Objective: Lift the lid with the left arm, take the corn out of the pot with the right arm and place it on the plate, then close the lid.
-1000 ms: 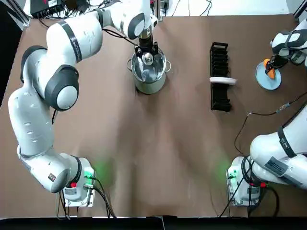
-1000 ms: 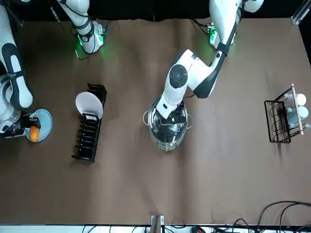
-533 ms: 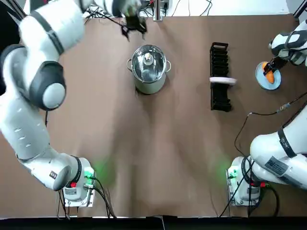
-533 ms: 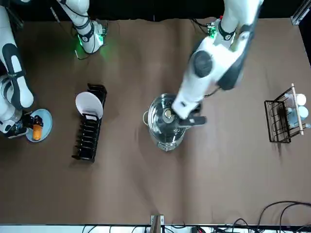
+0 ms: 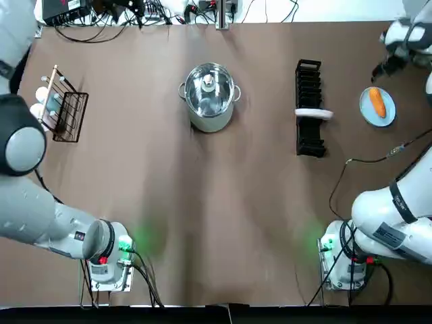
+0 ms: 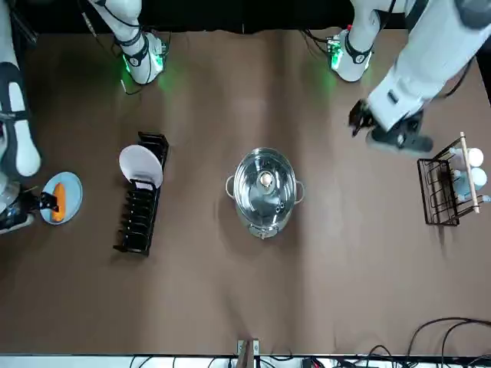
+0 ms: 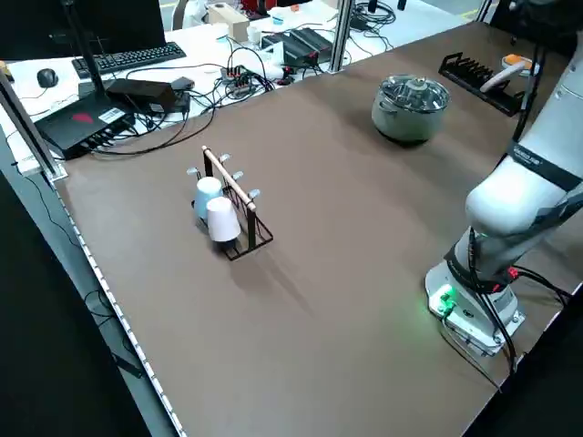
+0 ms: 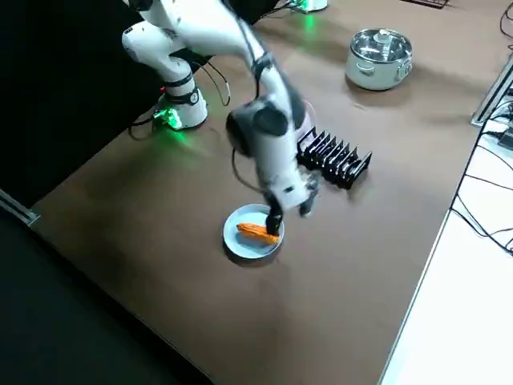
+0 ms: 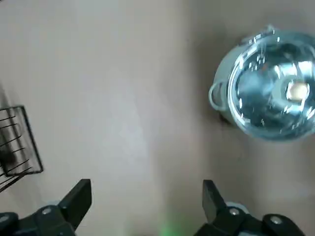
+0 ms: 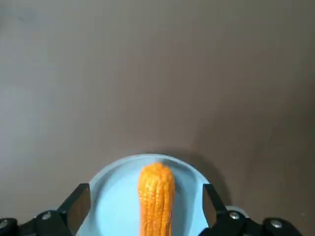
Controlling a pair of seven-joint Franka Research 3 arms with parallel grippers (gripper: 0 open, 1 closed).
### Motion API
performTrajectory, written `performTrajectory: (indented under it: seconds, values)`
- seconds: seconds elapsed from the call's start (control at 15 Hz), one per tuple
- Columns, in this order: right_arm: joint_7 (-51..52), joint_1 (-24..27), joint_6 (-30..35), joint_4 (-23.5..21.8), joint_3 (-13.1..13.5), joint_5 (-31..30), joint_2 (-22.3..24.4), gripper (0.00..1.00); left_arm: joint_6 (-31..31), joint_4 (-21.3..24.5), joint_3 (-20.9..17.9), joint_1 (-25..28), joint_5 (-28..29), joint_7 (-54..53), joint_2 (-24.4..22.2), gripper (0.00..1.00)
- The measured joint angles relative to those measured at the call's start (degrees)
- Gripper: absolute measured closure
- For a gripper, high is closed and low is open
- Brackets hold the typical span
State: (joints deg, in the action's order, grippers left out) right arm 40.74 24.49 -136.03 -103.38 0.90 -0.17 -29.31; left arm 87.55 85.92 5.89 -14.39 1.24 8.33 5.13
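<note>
left fingers (image 9: 78,197), right fingers (image 10: 78,202) apart; one corn (image 10: 156,196), plate (image 10: 110,207), pot (image 5: 209,120)

A black dish rack (image 5: 309,108) stands on the brown table (image 5: 223,202), a white plate (image 5: 314,114) upright in one slot. Well apart, a wire rack (image 5: 71,115) holds white and pale blue cups (image 7: 221,221). A keyboard (image 7: 114,59) lies on the neighbouring desk.

It is a robotics lab: two robot arms (image 7: 524,187) stand bolted to a brown-covered table (image 5: 223,202), beside a desk (image 7: 187,45) with a keyboard (image 7: 123,60), electronics boxes (image 7: 86,123) and tangled cables (image 7: 241,77).
</note>
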Motion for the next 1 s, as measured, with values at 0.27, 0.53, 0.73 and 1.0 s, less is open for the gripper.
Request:
performTrajectory:
  seconds: [0.27, 0.53, 0.73, 1.0]
  values:
    - [-18.0, -10.1, 23.4, 16.2, -0.5, 0.2, 2.9, 0.0, -4.7, 0.5, 0.1, 3.0, 0.0, -7.0, -4.7, 0.0]
    - [-29.3, -19.5, 28.7, 20.1, -0.6, 0.2, 4.5, 0.0, -4.9, 0.7, 0.0, 5.9, 0.0, -7.3, -4.8, 0.0]
    - [-30.1, -20.8, 32.0, 20.8, -0.5, 0.2, 8.6, 0.0, -4.9, 0.9, 0.0, 8.0, 0.0, -7.3, -4.8, 0.0]
    - [-32.3, -23.0, 40.8, 21.1, -0.5, 0.2, 16.0, 0.0, -7.0, 1.0, 0.0, 10.1, -0.1, -7.3, -4.8, 0.0]
